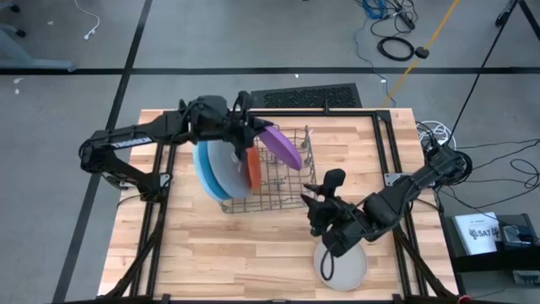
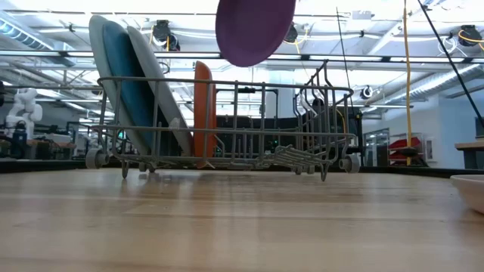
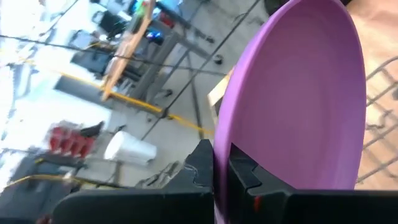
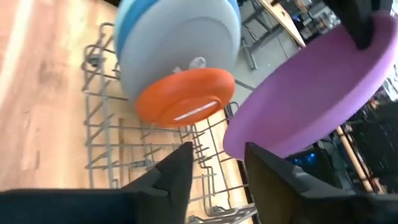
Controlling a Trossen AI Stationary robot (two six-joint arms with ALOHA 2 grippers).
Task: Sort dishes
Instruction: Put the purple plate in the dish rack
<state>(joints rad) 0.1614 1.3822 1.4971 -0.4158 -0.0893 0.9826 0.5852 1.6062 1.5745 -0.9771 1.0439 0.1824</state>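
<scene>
So, nearest the front edge of the worktop (image 1: pixel 211 253) sits the pale grey plate (image 1: pixel 342 263), lying flat, with the right gripper (image 1: pixel 318 209) hovering just behind it. Its fingers stand apart with nothing between them in the right wrist view, and it points toward the dish rack (image 1: pixel 270 181).

A bit further back, inside the rack, the orange plate (image 2: pixel 203 109) stands on edge in the wires, and just beside it on the left end lean the big ones: the blue plate (image 2: pixel 127 91) sandwiched against the grey plate (image 2: pixel 159 94), all tilted the same way.

The bit that matters is the purple plate (image 1: pixel 281 143). The left gripper (image 1: pixel 251 127) is pinched tight on its rim, and the plate hangs in the air above the rack, not touching any wire, over the stretch to the right of the orange one. In the low view the purple plate is seen almost face-on, while the racked plates are edge-on. So my guess is the plate's face has to be turned to line up with the orange plate before it goes down into a slot next to it. Right arm is coming in to take the purple plate from the left one. Its fingers are at the rack's right edge, nearer the purple plate than the pale grey plate.
</scene>
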